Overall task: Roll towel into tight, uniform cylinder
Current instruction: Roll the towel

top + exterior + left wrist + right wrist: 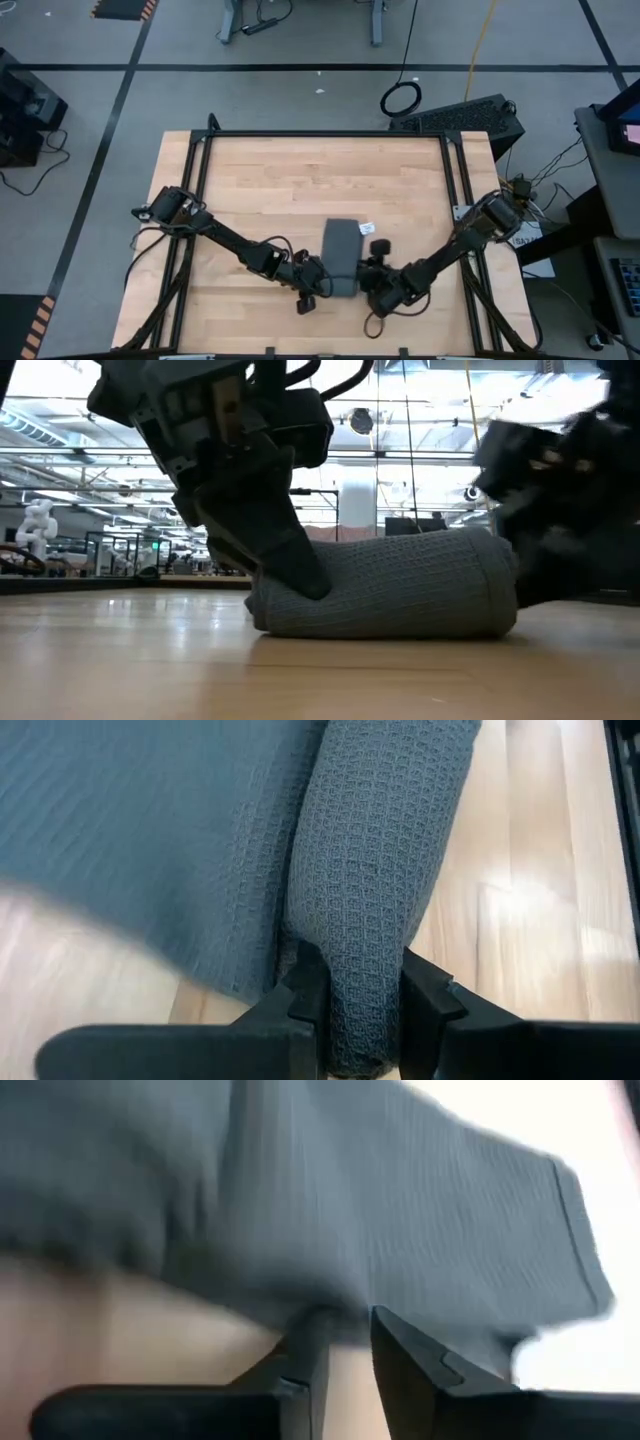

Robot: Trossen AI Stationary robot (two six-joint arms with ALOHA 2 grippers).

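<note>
Lying partly rolled near the middle of the wooden table (280, 170), the towel (341, 256) showed in the high view as a dark grey strip running from far to near, with its small white tag (367, 228) on the wood just to its right; the left gripper (312, 285) met the towel's near left side and the right gripper (376, 272) stood against its near right side. Across the table top in the low view, the towel (390, 585) was a thick roll resting on the wood, the left gripper (285, 565) pressing into its left end while the right gripper, a dark blur, sat at its right end. Past the left wrist, both fingers (305, 990) were clamped on the rolled end (375, 870). Past the right wrist, the fingers (400, 1345) stood close together at the towel's edge (330, 1210), but I could not tell whether cloth lay between them.
</note>
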